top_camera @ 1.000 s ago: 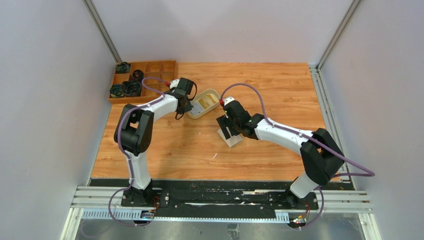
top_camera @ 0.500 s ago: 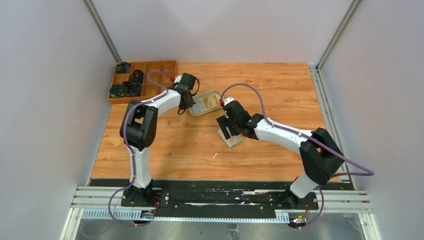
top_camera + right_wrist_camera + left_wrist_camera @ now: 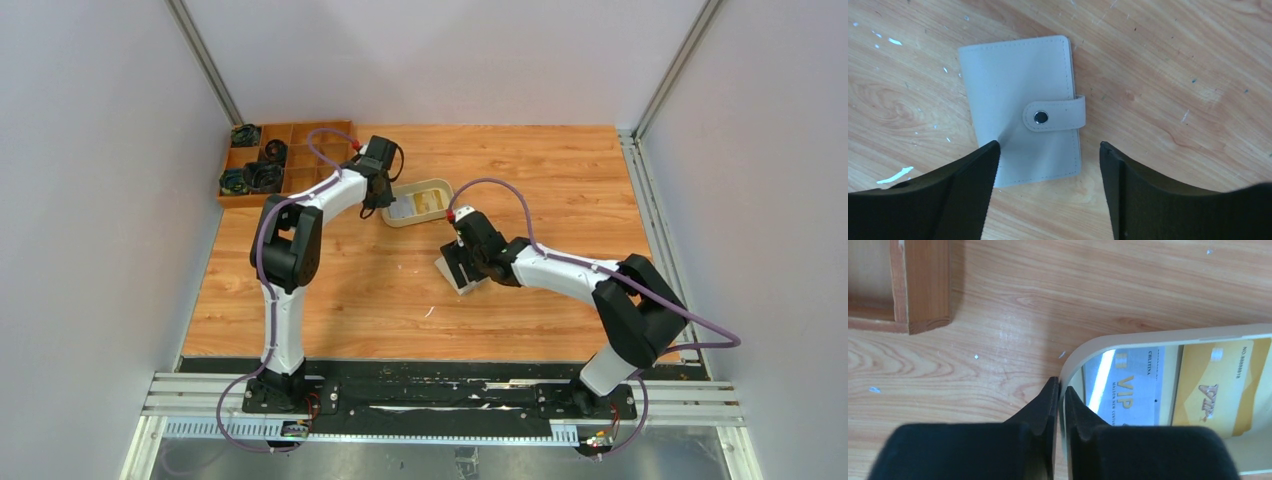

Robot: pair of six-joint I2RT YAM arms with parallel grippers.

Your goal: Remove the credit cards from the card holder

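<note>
The left gripper (image 3: pixel 1059 390) had its jaws pinched shut on the rim of the tray (image 3: pixel 1148 335), at the tray's rounded 9 o'clock end, one finger outside the wall and one inside. In the tray lay the two credit cards side by side: the pale card (image 3: pixel 1130 385) just beside the fingers and the yellow card (image 3: pixel 1213 385) at its 3 o'clock. The left arm rose from its base at the table's 7 o'clock corner, elbow high, forearm reaching toward 1 o'clock. A strip of bare wood separated the gripper from the wooden organiser (image 3: pixel 290 160) at its 10 o'clock.

The right gripper (image 3: pixel 1048 147) stood with its jaws spread wide and holding nothing, poised over the near edge of the card holder (image 3: pixel 1013 80), which lay flat near the table's centre with its tab snapped shut. Whether a fingertip touched it could not be told. The right arm folded up from the 5 o'clock corner, its forearm low and pointing toward 10 o'clock. The holder sat at the tray's 5 o'clock, apart from it, with bare table (image 3: pixel 560 180) from 12 to 3 o'clock
</note>
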